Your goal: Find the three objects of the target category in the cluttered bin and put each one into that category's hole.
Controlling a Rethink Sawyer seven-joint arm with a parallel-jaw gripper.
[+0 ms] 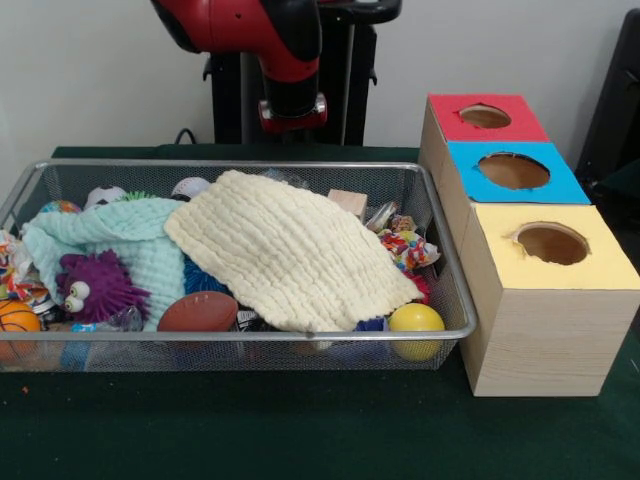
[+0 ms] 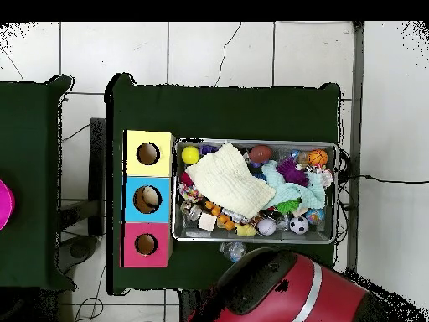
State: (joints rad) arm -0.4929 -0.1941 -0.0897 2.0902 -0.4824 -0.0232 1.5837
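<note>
Pincer: couldn't tell its state; neither view showed its tips. Only the red arm [image 1: 275, 40] reached down to the table just past the far rim of the bin, its black-and-red end [image 1: 292, 108] well clear of the contents. From overhead the arm's bulk [image 2: 281, 289] covered the table edge just below the bin.

The wire bin [image 1: 240, 335] sat on the green table [image 1: 300, 430], packed w/ toys. A cream cloth [image 1: 290, 250] lay spread across the middle, on top of a mint cloth [image 1: 120, 240] to its left in the front view. Near the front wall: purple spiky toy w/ eyes [image 1: 95, 285], brown football [image 1: 198, 312], yellow ball [image 1: 416, 325] in the corner by the box. An orange basketball [image 1: 15, 325] sat at the opposite end. A soccer ball [image 2: 297, 225] showed overhead, close to the arm-side wall. A wooden block [image 1: 348, 203] poked out behind the cream cloth.

Just beside the bin stood the wooden box [image 1: 540, 330] w/ three holes on top: yellow [image 1: 552, 243], blue [image 1: 513, 170], red [image 1: 485, 116]. Target category couldn't be told from either view.
</note>
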